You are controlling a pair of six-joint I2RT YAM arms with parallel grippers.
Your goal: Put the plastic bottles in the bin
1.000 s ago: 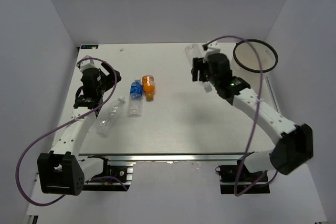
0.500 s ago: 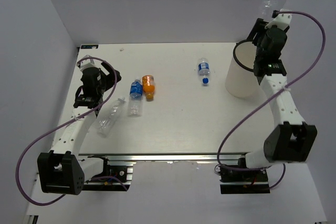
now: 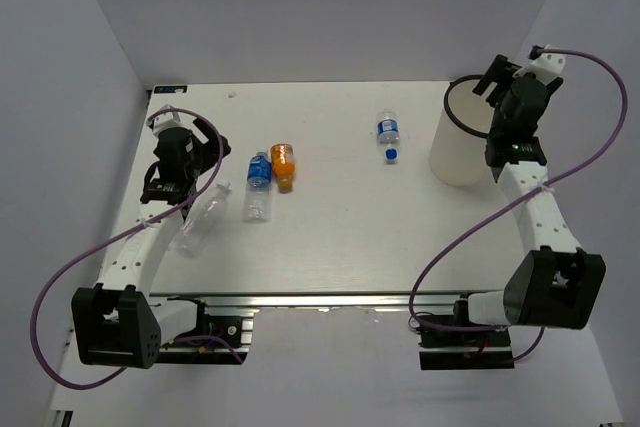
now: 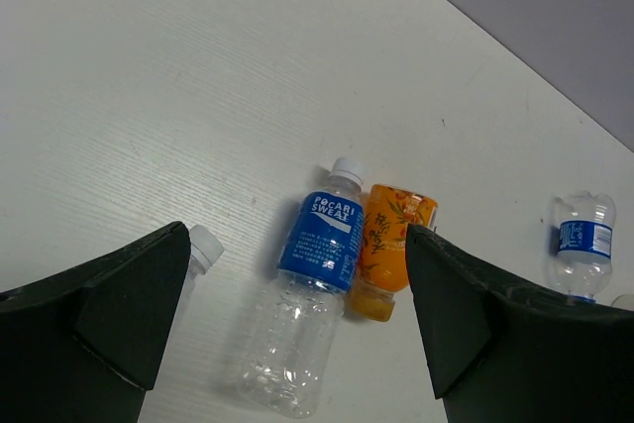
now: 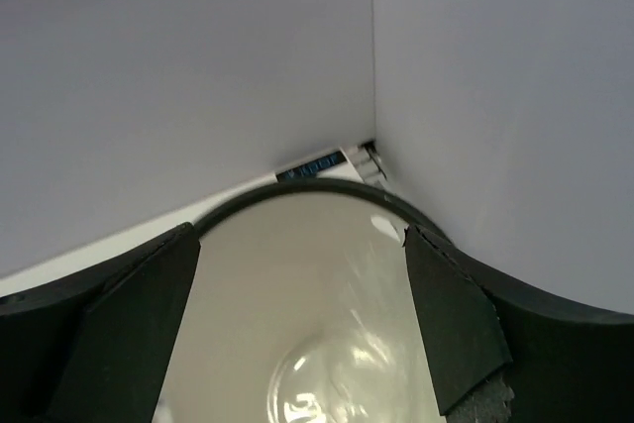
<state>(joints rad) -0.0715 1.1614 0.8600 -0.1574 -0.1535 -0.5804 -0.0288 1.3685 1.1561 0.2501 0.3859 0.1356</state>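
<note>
White table [image 3: 350, 237], lilac-grey walls [image 3: 300, 7] on three sides.

Right gripper [image 5: 299, 237]: fingers spread with nothing between them, hanging right over the mouth of the bin [image 3: 455, 159] at the far right corner. The clear bottle [image 5: 335, 383] it held high above the rim half a second ago is out of the jaws. It now lies at the bottom of the bin, seen through the opening in the right wrist view. Release done, so one of five is delivered. The wrist has also come down closer to the rim.

Left gripper [image 3: 170, 190]: also spread and empty, hovering over the cluster at the near left.
- Unlabelled clear bottle [image 3: 200, 223], below the gripper, has shifted slightly left. Cannot tell whether a finger touches it.
- Pocari Sweat bottle [image 3: 259, 183], just right of it, lies flat and has not moved.
- Orange bottle [image 3: 284, 165] touches the Pocari's side, also flat and unmoved.
- Blue-capped bottle [image 3: 388, 133] lies alone farther right, between the cluster and the bin, unmoved.

Judgement: four bottles are left on the table. The blue-capped one looks the likeliest next pick for the right arm, being nearest to it.
</note>
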